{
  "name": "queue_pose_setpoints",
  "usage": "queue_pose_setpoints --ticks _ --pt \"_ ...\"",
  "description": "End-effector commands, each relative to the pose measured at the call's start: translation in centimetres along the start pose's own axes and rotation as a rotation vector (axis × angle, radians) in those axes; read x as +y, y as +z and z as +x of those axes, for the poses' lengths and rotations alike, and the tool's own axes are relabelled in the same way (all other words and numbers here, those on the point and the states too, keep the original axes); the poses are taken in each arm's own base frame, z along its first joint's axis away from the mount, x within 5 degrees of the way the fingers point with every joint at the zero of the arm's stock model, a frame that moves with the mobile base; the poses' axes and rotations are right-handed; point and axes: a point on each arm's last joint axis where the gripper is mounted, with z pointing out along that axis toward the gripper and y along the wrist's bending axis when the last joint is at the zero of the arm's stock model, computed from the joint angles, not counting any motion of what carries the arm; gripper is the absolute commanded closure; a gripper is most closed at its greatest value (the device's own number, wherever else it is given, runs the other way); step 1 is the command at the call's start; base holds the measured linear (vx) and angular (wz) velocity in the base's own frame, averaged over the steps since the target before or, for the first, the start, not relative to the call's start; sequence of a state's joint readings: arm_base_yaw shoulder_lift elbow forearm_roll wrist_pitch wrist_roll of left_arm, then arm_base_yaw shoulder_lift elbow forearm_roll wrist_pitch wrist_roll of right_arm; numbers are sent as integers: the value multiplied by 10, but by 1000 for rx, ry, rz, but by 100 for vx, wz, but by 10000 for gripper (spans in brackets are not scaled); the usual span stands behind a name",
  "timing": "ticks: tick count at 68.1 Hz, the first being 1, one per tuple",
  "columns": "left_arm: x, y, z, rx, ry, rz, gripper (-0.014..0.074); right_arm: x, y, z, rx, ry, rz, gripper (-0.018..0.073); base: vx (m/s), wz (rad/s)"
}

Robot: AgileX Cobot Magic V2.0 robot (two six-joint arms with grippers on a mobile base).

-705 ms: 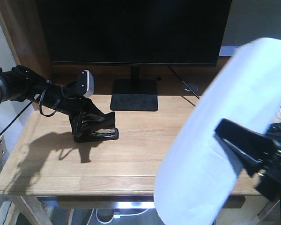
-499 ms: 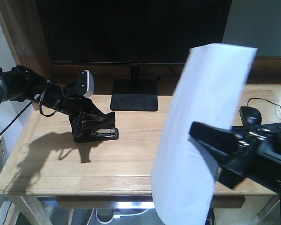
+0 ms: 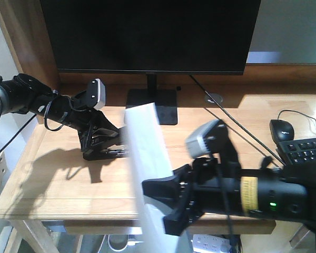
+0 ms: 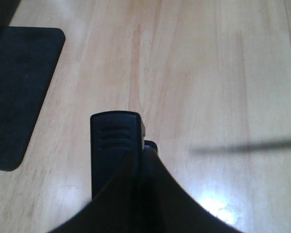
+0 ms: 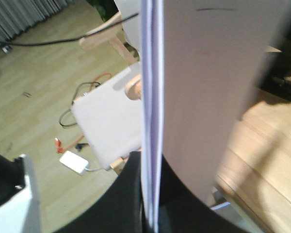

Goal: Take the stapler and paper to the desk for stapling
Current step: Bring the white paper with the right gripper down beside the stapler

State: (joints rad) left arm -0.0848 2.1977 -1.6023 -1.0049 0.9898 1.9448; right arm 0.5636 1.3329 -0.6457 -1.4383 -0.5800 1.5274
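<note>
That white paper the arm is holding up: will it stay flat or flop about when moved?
Likely floppy: the right gripper pinches the paper at one spot only, leaving most of it unsupported. Edge-on in the right wrist view it looks very thin, so it is probably light and easily swayed. It might also slip, with such a small contact.

Two grippers show: the left gripper (image 3: 106, 143) has one stapler (image 3: 116, 152) between its fingers, the right gripper (image 3: 157, 208) one thin stack of paper (image 3: 145, 142), sheets uncountable. One desk (image 3: 58, 179) bears one monitor (image 3: 147, 34), one mouse (image 3: 280, 128), one keyboard (image 3: 305, 149).
</note>
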Motion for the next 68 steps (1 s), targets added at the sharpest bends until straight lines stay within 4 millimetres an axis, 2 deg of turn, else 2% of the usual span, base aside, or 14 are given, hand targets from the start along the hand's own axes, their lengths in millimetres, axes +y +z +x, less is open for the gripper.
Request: queue_pose_setpoints --ticks 1,14,22,30,41,53,68 --pt "3 -21 -30 -71 25 -46 603 -8 6 -12 -27 -7 64 561 0 0" --pt "3 -21 -30 -71 25 -46 603 -53 23 8 68 62 388 561 0 0" --pt "3 -21 -30 -71 25 -47 603 -69 38 16 128 49 450 561 0 0" --pt "3 -21 -30 -71 25 -47 603 -78 54 12 121 76 437 561 0 0" --pt "3 -21 -30 -71 25 -47 603 -84 65 -5 67 111 442 561 0 0" --pt "3 -21 -30 -71 25 -47 603 -90 63 -16 62 101 519 561 0 0" --pt "3 -21 -30 -71 25 -47 603 -99 57 -11 118 99 639 561 0 0"
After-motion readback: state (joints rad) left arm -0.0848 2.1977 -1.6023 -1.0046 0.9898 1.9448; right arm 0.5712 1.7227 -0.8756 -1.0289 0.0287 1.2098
